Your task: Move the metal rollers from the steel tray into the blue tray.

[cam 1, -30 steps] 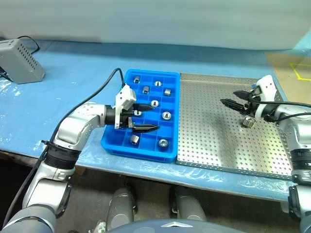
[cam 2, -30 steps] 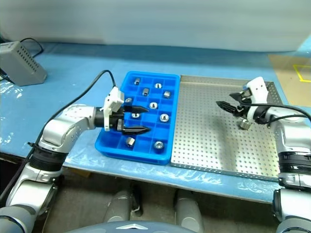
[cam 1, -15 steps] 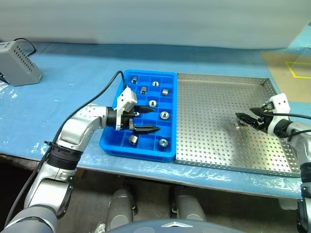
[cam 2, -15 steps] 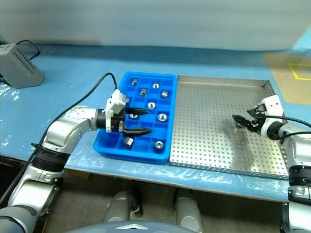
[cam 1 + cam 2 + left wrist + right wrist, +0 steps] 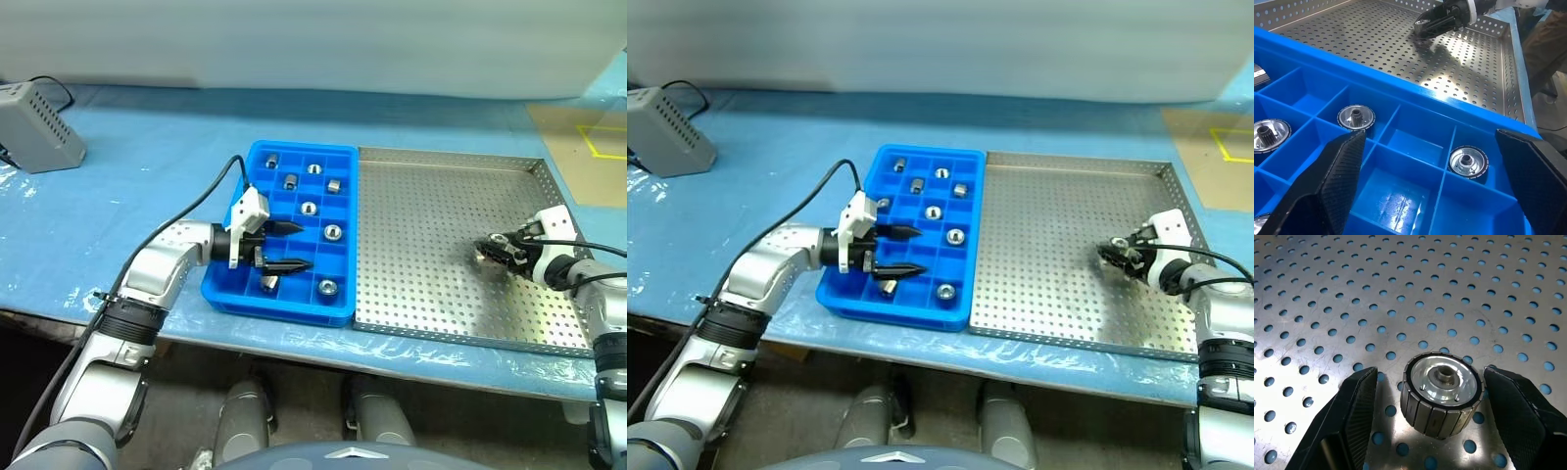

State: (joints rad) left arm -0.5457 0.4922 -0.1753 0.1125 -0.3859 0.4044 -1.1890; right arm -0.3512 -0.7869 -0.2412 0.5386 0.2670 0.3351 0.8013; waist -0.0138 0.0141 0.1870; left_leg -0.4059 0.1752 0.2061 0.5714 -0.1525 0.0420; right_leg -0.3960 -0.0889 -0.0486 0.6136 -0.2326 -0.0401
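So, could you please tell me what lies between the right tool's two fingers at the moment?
In the right wrist view, one metal roller lies on the steel tray between the open right tool's fingers, touching neither.

The two eye views look forward and down from the head over a blue-covered table. Both frame the same scene: the blue tray at centre, the steel tray to its right, a grey box at upper left. The right eye's framing sits slightly shifted from the left eye's.

The left wrist view sits low and close over the blue tray, facing across its compartments toward the steel tray in the upper frame, where the right gripper also shows.

The right wrist view looks steeply down, very near the steel tray's floor, on one roller at lower centre.
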